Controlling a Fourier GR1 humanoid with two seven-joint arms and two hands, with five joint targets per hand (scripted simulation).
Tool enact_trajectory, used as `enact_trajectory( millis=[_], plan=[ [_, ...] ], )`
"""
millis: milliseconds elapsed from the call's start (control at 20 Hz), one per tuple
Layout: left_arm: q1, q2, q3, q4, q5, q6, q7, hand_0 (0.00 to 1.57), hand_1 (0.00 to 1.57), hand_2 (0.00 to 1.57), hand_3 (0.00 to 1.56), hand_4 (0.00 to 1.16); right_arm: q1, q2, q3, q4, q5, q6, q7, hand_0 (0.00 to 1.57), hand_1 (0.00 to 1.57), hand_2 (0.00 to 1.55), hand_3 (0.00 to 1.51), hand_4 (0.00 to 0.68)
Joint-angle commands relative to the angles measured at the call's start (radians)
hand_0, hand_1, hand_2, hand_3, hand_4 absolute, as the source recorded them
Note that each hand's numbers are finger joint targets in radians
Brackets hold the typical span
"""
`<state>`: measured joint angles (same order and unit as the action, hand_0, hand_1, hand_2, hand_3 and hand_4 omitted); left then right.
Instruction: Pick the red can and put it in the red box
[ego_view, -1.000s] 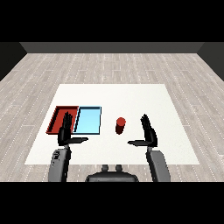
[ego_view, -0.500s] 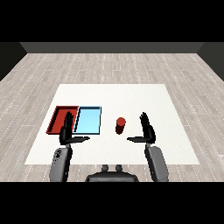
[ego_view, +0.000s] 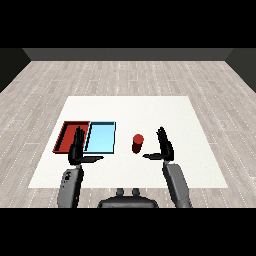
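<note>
Red can (ego_view: 138, 142) upright btwn light blue tray (ego_view: 100, 137) & right hand (ego_view: 165, 148), fingers spread, seemingly not touching.

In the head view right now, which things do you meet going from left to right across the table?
Flat red tray → flat light blue tray → upright red can → black right hand.

No legible text or markings anywhere.
</note>
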<state>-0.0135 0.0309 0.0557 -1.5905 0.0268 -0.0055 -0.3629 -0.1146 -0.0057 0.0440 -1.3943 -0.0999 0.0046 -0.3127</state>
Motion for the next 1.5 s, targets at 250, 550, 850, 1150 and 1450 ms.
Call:
enact_trajectory(
  millis=[250, 550, 850, 1150, 1450],
  plan=[
    [-0.034, 0.025, 0.025, 0.041, 0.036, -0.033, 0.002, 0.0, 0.0, 0.0, 0.0, 0.0, -0.054, 0.006, 0.104, 0.116, -0.093, -0.11, -0.052, 0.0, 0.0, 0.0, 0.0, 0.0],
    [0.034, 0.017, 0.022, -0.034, 0.056, -0.037, 0.011, 0.0, 0.0, 0.0, 0.0, 0.0, -0.163, 0.006, 0.14, 0.35, -0.167, -0.131, -0.202, 0.0, 0.0, 0.0, 0.0, 0.0],
    [0.067, 0.009, -0.002, -0.082, 0.037, -0.033, 0.012, 0.0, 0.0, 0.0, 0.0, 0.0, -0.166, 0.006, 0.126, 0.351, -0.203, -0.092, -0.182, 0.0, 0.0, 0.0, 0.0, 0.0],
    [0.082, -0.014, -0.03, -0.148, 0.026, -0.004, 0.052, 0.0, 0.0, 0.0, 0.0, 0.0, -0.222, 0.006, 0.115, 0.412, -0.238, -0.103, -0.182, 0.0, 0.0, 0.0, 0.0, 0.0],
    [0.068, 0.039, 0.051, -0.051, 0.085, -0.072, -0.024, 0.0, 0.0, 0.0, 0.0, 0.0, -0.228, 0.006, 0.196, 0.469, -0.305, -0.14, -0.238, 0.0, 0.0, 0.0, 0.0, 0.0]
  ],
)
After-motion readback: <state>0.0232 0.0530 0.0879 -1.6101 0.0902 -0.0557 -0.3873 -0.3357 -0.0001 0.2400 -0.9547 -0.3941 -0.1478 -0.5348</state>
